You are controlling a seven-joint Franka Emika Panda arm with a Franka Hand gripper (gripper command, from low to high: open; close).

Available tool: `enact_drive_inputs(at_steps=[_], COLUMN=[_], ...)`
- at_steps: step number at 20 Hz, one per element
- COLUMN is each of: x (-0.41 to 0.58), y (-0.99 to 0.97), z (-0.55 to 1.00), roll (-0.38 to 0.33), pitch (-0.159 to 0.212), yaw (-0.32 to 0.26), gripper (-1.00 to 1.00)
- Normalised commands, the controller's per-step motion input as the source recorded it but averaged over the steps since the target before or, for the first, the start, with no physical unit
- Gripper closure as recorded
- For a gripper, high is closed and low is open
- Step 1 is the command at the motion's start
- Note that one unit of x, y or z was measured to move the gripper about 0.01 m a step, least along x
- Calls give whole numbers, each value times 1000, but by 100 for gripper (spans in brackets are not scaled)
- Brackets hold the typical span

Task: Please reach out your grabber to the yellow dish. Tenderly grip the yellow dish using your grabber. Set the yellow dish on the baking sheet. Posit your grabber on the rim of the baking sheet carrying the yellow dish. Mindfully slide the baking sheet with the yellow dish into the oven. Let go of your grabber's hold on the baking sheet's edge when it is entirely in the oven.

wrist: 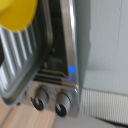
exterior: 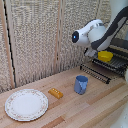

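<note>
1. Judging from both views, the task stood about midway: the yellow dish [exterior: 105, 56] already sat on the baking sheet [exterior: 114, 64], so the reaching, gripping and setting-down steps looked finished.
2. The sheet had not gone in. In the exterior view it stuck out well in front of the oven [exterior: 120, 47], toward that view's left, and the wrist view showed its bars [wrist: 22, 55] outside the oven's front frame [wrist: 70, 45].
3. What remained, as I read it: taking hold of the sheet's rim, sliding it fully inside, then releasing.
4. The grabber [exterior: 93, 51] hung just beside the dish, at the end of the white arm [exterior: 92, 32]. Its fingers did not show clearly in either view, so I could not tell whether they were apart or together.
5. The dish sat upright, opening upward; being round, it had no long axis of its own.
6. The sheet's bars ran parallel to the oven mouth, across the sliding direction.
7. A blue cup [exterior: 81, 84], an orange block [exterior: 55, 93] and a patterned plate [exterior: 26, 104] lay well apart on the wooden table [exterior: 100, 107].
</note>
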Motion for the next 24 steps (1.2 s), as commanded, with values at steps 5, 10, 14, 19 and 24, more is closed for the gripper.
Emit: enact_drive_inputs(at_steps=[5, 10, 14, 19, 24], x=[237, 122, 24, 2, 16], y=[-45, -80, -391, -361, -161], z=[-450, -387, -167, -105, -136], roll=[-18, -22, 13, 15, 0], pitch=[16, 9, -6, -16, -23], yaw=[211, 134, 47, 23, 0], gripper=[-100, -100, -100, -100, -100])
